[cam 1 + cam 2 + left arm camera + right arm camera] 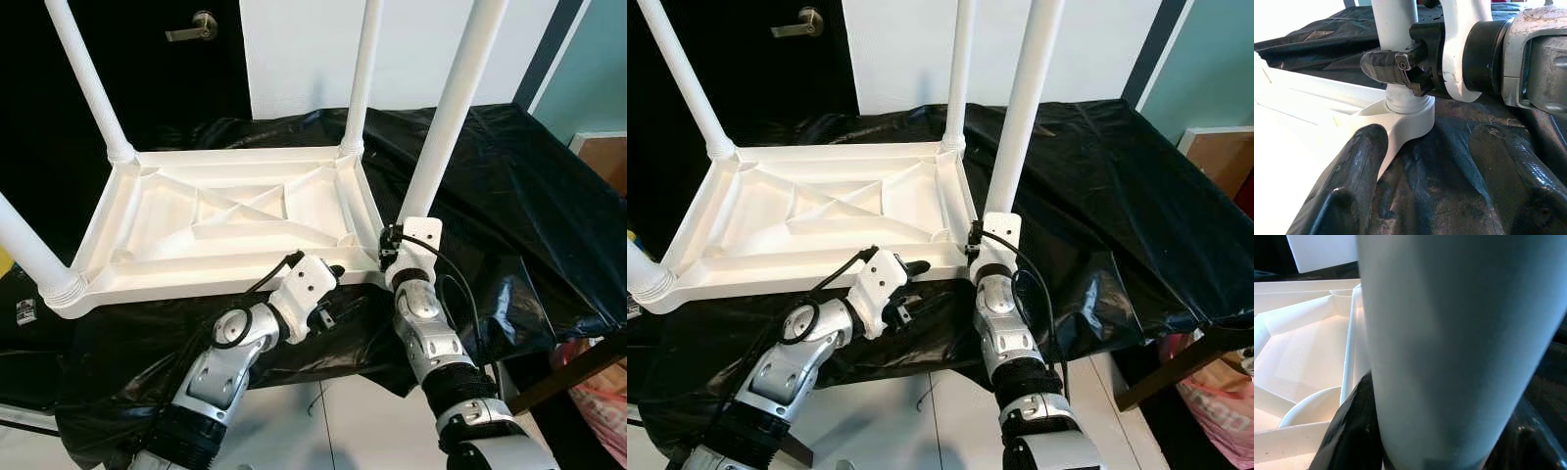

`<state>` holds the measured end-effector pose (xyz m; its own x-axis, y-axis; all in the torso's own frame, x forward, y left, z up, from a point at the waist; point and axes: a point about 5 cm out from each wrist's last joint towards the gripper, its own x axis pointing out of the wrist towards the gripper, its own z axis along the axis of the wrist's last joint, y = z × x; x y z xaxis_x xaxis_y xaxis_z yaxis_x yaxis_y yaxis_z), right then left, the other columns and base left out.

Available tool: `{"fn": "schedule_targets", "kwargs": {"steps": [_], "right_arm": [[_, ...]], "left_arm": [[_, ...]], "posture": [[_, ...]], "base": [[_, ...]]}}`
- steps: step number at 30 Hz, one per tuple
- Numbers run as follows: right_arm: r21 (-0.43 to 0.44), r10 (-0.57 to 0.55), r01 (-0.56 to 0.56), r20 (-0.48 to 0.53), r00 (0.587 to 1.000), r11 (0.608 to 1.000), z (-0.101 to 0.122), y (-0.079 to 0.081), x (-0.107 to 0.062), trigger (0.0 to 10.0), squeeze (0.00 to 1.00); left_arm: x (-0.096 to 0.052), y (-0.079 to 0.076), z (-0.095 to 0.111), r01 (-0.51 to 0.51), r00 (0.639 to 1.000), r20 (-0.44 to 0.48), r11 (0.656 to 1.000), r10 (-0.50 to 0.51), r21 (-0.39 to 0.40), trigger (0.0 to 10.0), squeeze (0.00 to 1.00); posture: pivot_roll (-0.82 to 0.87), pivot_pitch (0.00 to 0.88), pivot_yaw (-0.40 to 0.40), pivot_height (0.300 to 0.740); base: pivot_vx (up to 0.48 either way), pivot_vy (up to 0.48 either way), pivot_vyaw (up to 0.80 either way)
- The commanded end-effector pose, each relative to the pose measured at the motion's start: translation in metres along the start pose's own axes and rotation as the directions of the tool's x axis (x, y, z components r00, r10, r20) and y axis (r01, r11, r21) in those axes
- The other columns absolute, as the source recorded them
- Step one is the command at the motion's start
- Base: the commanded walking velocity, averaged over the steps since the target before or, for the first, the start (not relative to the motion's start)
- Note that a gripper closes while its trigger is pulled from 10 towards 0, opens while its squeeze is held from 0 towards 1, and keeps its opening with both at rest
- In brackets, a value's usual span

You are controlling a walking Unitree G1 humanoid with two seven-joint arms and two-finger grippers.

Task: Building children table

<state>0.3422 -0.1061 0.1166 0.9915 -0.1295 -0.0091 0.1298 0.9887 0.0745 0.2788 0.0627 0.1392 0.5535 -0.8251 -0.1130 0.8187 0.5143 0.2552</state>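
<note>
Right gripper (392, 245) sits at centre-right of the head view, closed around the base of the near-right leg (446, 117), just above the corner socket; in its wrist view the white tube fills the gap between the two black fingers (1352, 431), so the grip looks full. Left gripper (328, 274) lies low in the middle of the frame against the near rim of the tabletop (216, 220), its fingers spread and holding nothing; one finger (1359, 161) rests beside the corner lug where the leg enters.

That tabletop lies upside down on a black plastic sheet (509, 196), ribbed underside facing up, across the left and centre of the frame. Three more legs stand in the other corners, at upper left, lower left and top centre.

My judgement is that the piece is hollow moulded plastic: light, stiff, smooth and therefore slippery under hard fingers. It would slide easily on the glossy sheet, so the rim needs bracing while the leg is turned or pushed home. The best hold on the leg is low, near the socket, where leverage is short and the tube will not tilt. Squeezing too hard could dent a thin wall.
</note>
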Motion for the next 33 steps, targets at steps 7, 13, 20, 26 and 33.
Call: {"fn": "schedule_targets", "kwargs": {"steps": [7, 13, 20, 26, 33], "right_arm": [[-0.019, -0.006, 0.005, -0.074, 0.997, 1.0, -0.016, -0.001, -0.006, 10.0, 0.0], [-0.031, 0.059, -0.058, 0.018, 0.998, 0.998, -0.002, -0.008, -0.003, 10.0, 1.0], [-0.059, 0.116, -0.113, 0.051, 0.992, 0.992, 0.002, -0.022, 0.001, 10.0, 1.0], [-0.083, 0.262, -0.257, 0.062, 0.963, 0.963, -0.004, -0.032, -0.003, 10.0, 0.0], [-0.092, 0.381, -0.375, 0.061, 0.923, 0.922, -0.008, -0.031, -0.006, 10.0, 0.0]], "left_arm": [[0.002, 0.002, -0.001, -0.037, 0.999, -0.001, 0.999, 0.037, 0.002, 10.0, 0.0], [0.001, 0.002, -0.001, -0.036, 0.999, 0.001, 0.999, 0.036, 0.003, 10.0, 0.0], [0.001, 0.001, -0.001, -0.032, 0.999, -0.001, 0.999, 0.032, 0.004, 10.0, 0.0], [0.002, 0.002, -0.004, -0.047, 0.999, -0.011, 0.999, 0.047, 0.014, 10.0, 0.0], [0.001, 0.002, -0.008, -0.053, 0.998, -0.017, 0.999, 0.053, 0.009, 10.0, 0.0]], "posture": [[0.02, 0.0, -0.043, 0.74], [0.01, 0.0, -0.039, 0.74], [0.01, 0.0, -0.038, 0.74], [0.0, 0.0, -0.033, 0.74], [0.0, 0.0, -0.03, 0.74]], "base": [[0.0, 0.0, 0.0], [0.0, 0.0, 0.0], [0.0, 0.0, 0.0], [0.0, 0.0, 0.0], [0.0, 0.0, 0.0]]}}
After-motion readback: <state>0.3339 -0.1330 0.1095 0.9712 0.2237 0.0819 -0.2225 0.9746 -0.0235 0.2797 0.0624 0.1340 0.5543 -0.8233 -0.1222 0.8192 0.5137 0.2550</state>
